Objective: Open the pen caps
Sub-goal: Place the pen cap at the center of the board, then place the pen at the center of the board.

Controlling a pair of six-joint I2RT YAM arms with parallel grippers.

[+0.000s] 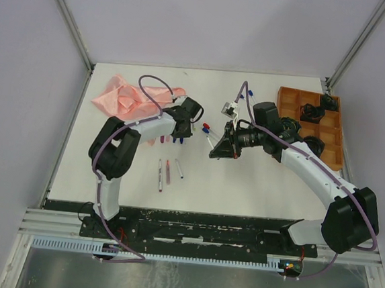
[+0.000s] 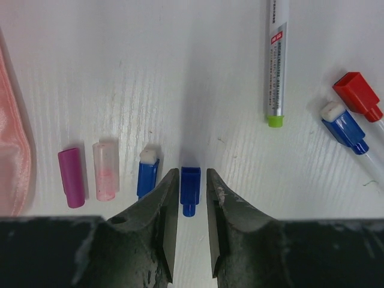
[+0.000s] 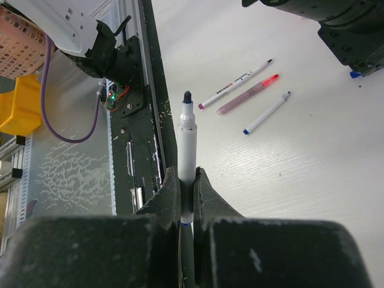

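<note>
Only the top view shows the orange tray [image 1: 298, 94], far right of the pink cloth [image 1: 126, 96]. The right gripper [image 3: 187, 177] clamps a bare-tipped pen [image 3: 186, 138]. Right of the cloth, close-up: left gripper [image 2: 192, 173], jaws parted, straddles a blue cap [image 2: 190, 191] without touching.

A cloth [image 1: 126, 96] lies far left on the surface [image 1: 243, 182], a tray [image 1: 298, 92] far right, and three pens [image 1: 166, 172] near the front between them. Four caps [image 2: 105, 171] lie in a row right of the cloth, the rightmost between the jaws of the left gripper [image 2: 192, 180], with another pen [image 2: 276, 60] further right.
</note>
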